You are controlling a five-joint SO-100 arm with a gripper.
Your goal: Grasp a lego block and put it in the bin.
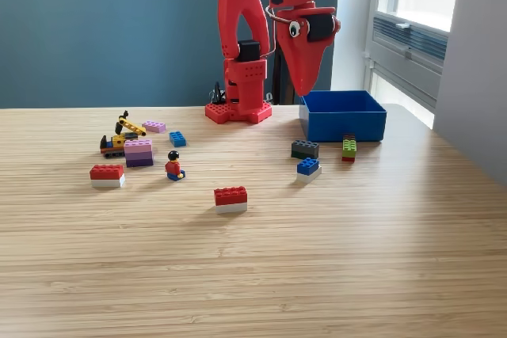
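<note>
A: Where does the claw (pixel 304 89) stand right now?

B: Upper middle of the frame, pointing down, its tip hanging just above the left rear corner of the blue bin (pixel 342 116). The jaws look pressed together into 1 point, and I see no brick between them, so I judge it empty.

A: And the bricks?

B: All on the tabletop (pixel 317 275). Nearest the bin: a dark grey brick (pixel 304 149), a blue brick on a pale base (pixel 308 168), and a green-and-red stack (pixel 348 148) just in front of the bin's front wall. A red-and-white brick (pixel 230 199) sits alone at center. Farther left are another red-and-white brick (pixel 107 175), a pink-and-purple stack (pixel 139 153), a minifigure (pixel 174 167) and a few small pieces.

A: Which would you go for?

B: The dark grey brick; it's close and has clear space around it. I'd open the jaws wide first, descend straight over it, and line them across its short sides so it can't twist.

A: Risks?

B: Nudging the blue brick just below it, or closing on the studs only. Lift well clear of the bin wall before swinging over.
</note>
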